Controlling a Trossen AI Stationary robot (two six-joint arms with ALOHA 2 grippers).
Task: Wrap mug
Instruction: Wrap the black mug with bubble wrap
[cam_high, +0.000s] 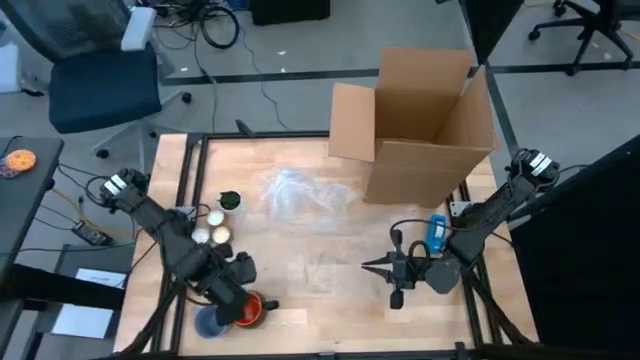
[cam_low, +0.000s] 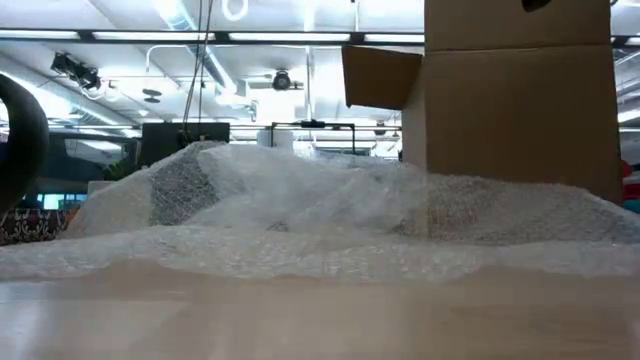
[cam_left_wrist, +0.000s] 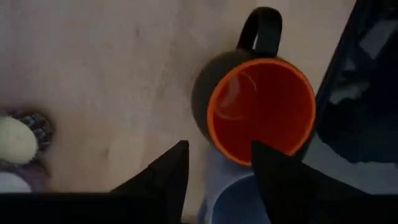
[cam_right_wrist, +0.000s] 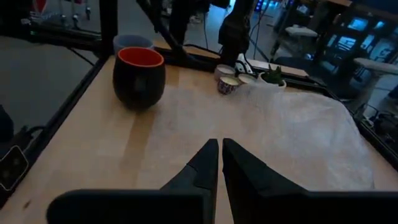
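The mug (cam_high: 247, 309), black outside and orange inside, stood upright at the desk's (cam_high: 310, 270) near edge toward its left corner, touching or just beside a blue cup (cam_high: 210, 322). The left claw (cam_left_wrist: 214, 168) hung over it with its fingers apart, one over the rim, holding nothing. The bubble wrap (cam_high: 300, 195) lay spread mid-desk, near the cardboard box (cam_high: 420, 125) at the far right. The right claw (cam_right_wrist: 220, 163) waited near the right side, fingers nearly together and empty. The step looked like fetching the mug; the next move would call for closing on its wall and carrying it onto the wrap.
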